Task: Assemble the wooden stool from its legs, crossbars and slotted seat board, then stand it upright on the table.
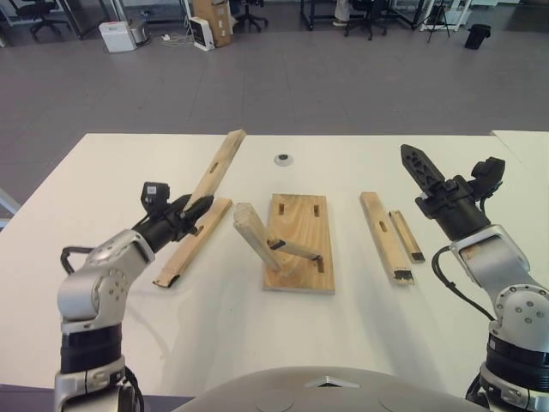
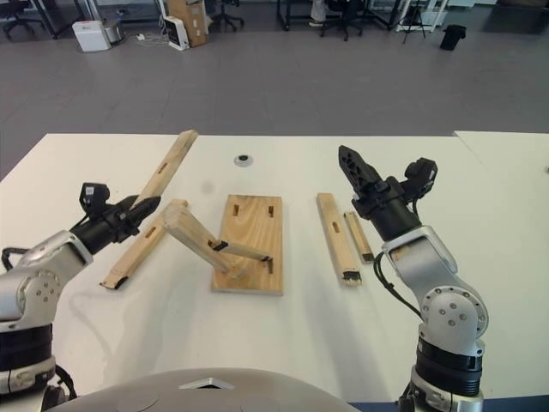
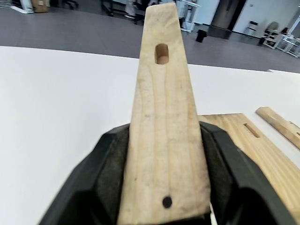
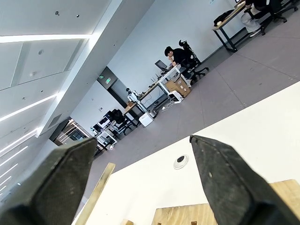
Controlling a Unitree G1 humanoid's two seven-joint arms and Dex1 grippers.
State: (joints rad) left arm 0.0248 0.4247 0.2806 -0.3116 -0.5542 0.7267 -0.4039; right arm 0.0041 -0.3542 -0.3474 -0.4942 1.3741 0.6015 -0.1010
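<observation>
Left claw [image 1: 197, 209] is clamped on the near end of the held leg [image 1: 219, 163]. It's a flat pale plank with straight grain, an oval mortise near the far end and a small dark hole by the claw. It slants away toward the far edge of the tabletop [image 1: 103, 172]. Its far end is off the surface.

Flat leg [image 1: 187, 251] lies just beside the claw, nearer to me. Same pale wood, dark notch at its near end.

Board [image 1: 298, 225] lies flat mid-tabletop. It's rectangular, with stronger grain and short slots cut in its face. Tilted leg [image 1: 253, 233] leans over the board's left edge, upper end in the air. Crossbar [image 1: 296, 250] runs from that leg's side, dark tenon showing, down to the board by a near slot. I can't tell if it's seated.

Right of the board and apart from it, right leg [image 1: 383, 233] lies flat, mortised. Loose crossbar [image 1: 407, 233] lies just beside it, parallel, dark-tipped.

Right claw [image 1: 410, 156] hangs above the tabletop's right side, black fingers spread apart.

Tabletop is matte white and smooth. A small round grommet [image 1: 283, 159] sits behind the board. Beyond I see grey floor [image 1: 343, 77], office chairs [image 1: 249, 10] and a cardboard box [image 1: 214, 17].
</observation>
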